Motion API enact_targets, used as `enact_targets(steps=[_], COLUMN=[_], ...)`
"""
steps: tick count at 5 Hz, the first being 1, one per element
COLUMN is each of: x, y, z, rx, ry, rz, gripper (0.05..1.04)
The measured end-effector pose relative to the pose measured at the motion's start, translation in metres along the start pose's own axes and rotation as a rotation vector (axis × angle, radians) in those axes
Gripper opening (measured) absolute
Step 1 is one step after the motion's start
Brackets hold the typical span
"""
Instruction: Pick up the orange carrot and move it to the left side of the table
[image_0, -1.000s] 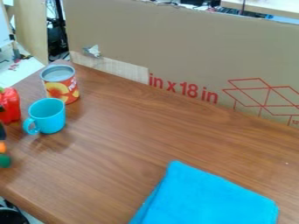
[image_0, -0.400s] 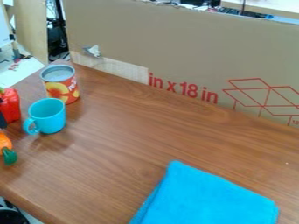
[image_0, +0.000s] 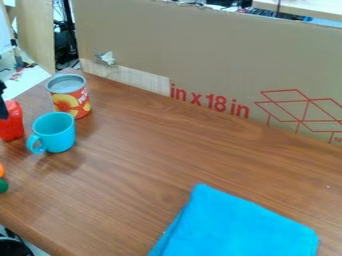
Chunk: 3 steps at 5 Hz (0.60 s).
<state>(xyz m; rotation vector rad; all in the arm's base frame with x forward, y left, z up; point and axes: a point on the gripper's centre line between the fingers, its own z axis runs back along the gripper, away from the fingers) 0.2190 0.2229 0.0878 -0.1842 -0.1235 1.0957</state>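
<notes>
Bright, even light; soft shadows beside the mug (image_0: 55, 132); distant background clutter (image_0: 230, 6) perhaps slightly blurred

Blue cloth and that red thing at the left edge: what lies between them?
The camera view shows the turquoise mug close to the red thing, then bare brown tabletop up to the blue cloth.
</notes>
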Motion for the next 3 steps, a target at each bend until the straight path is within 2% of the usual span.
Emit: enact_targets(steps=[1,2,3], x=[-0.003,-0.015,-0.033], y=[-0.028,-0.052,-0.067], z=[0.028,0.051,0.062], rx=[0.057,0.176,0.201], ry=[-0.009,0.052,0.117], rz=[-0.240,-0.504,-0.752], gripper=[1.003,1.003,1.003])
